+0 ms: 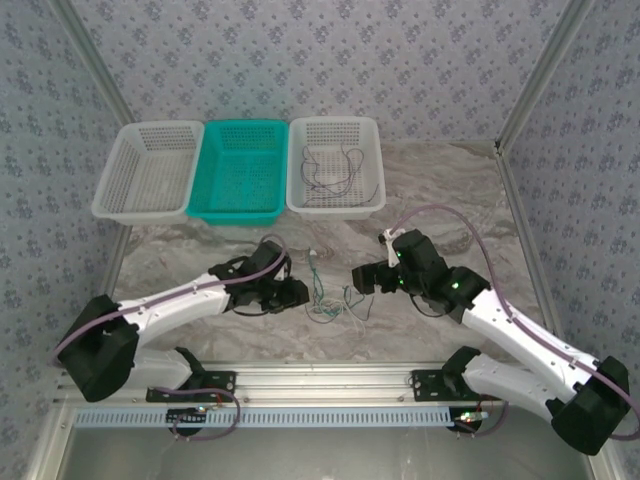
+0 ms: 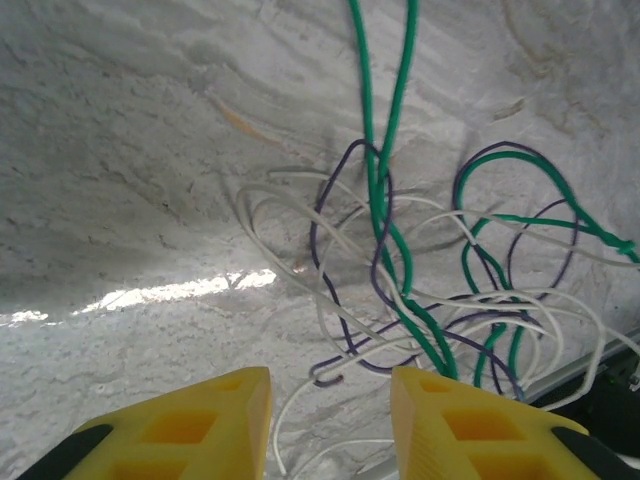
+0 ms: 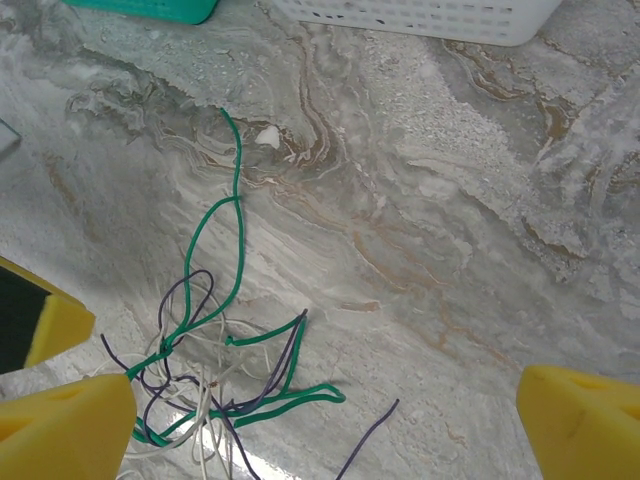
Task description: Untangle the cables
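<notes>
on the table (image 1: pixel 200 250), the cables (image 1: pixel 326 300) lie tangled together.

Soft even light; a bright glare streak crosses the table (image 2: pixel 170 292); nearby jaws seem slightly blurred.

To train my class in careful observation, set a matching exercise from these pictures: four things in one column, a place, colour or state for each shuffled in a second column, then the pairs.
Things:
1 middle basket
2 right basket
3 tangled cables
4 right gripper

Descriptions:
A in a heap on the marble table
B jaws wide open
C teal
D white, a few wires inside

Pairs: 1-C, 2-D, 3-A, 4-B
</notes>
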